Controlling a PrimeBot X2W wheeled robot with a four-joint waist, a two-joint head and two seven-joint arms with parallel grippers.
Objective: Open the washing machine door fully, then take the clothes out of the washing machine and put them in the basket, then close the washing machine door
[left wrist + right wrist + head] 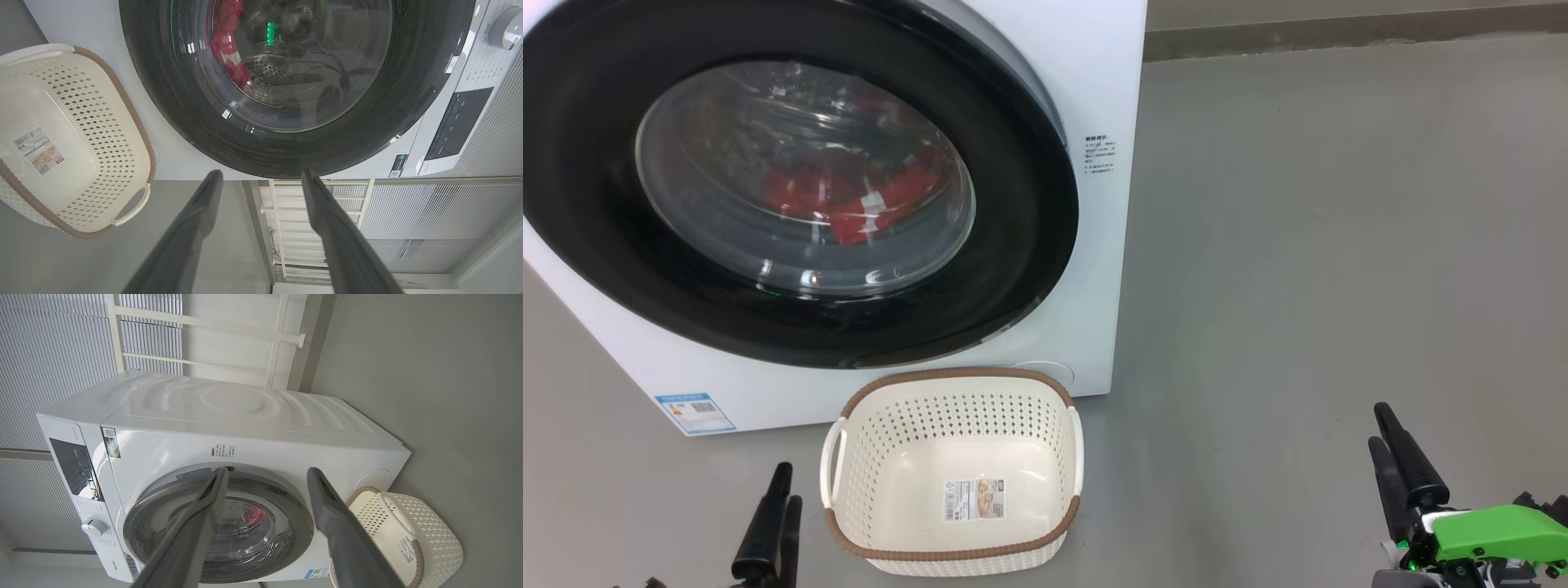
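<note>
Work has not begun: washing machine door (pixel 1029 204) shut, clothes (pixel 849 200) inside, basket (pixel 956 382) empty, left claw (pixel 787 483) and right claw (pixel 1378 423) spread.

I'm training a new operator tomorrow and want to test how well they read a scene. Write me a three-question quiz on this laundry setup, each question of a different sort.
1. Short answer: what lies in the basket?
2. True or false: the washing machine door is shut.
3. Multiple choice: the clothes are A) inside the washing machine, B) on the floor, C) hanging from the door.

Key: 1 only its sticker label; 2 true; 3 A.
</note>
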